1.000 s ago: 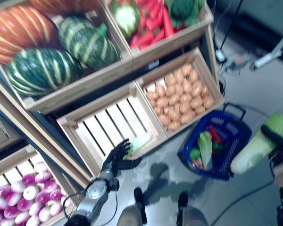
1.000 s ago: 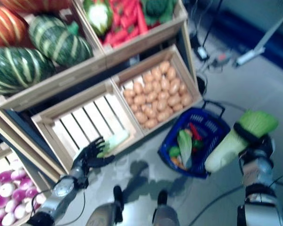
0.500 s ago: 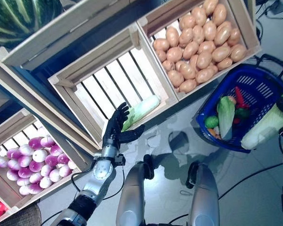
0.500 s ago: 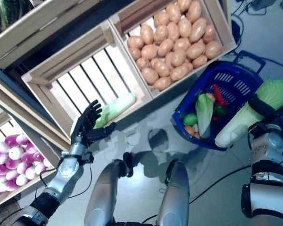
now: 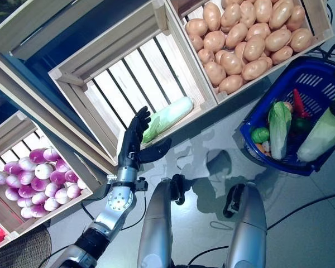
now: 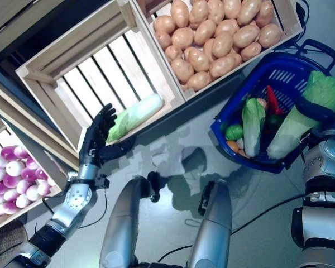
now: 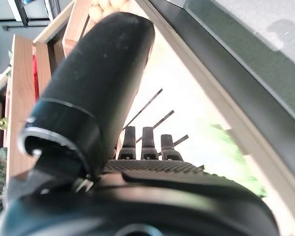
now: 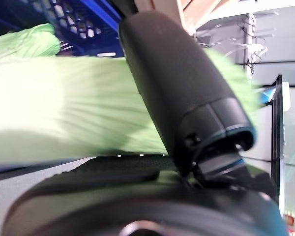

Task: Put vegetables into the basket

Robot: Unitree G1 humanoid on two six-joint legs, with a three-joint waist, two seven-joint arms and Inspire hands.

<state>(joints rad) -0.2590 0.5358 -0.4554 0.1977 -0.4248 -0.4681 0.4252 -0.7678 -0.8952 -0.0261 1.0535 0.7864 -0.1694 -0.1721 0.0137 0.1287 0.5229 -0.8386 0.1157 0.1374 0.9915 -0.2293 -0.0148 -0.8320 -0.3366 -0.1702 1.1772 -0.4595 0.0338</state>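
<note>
The blue plastic basket stands on the floor at the right, with a pale green cabbage, a red pepper and a small green vegetable in it. My right hand is opening around a large pale green napa cabbage, which is over the basket's right rim; the cabbage also shows in the right wrist view. My left hand is open, its straight fingers at the front edge of a slatted wooden crate, right beside a pale green napa cabbage that lies there.
A crate of potatoes stands behind the basket. A lower crate of purple and white round vegetables is at the left. The wooden stand's frame runs along the back. Grey floor lies between the stand and me.
The camera has tilted further down, so the whole picture has shifted. My left hand stays by the cabbage at the crate's edge. My right hand is opening around its cabbage at the basket's right rim.
</note>
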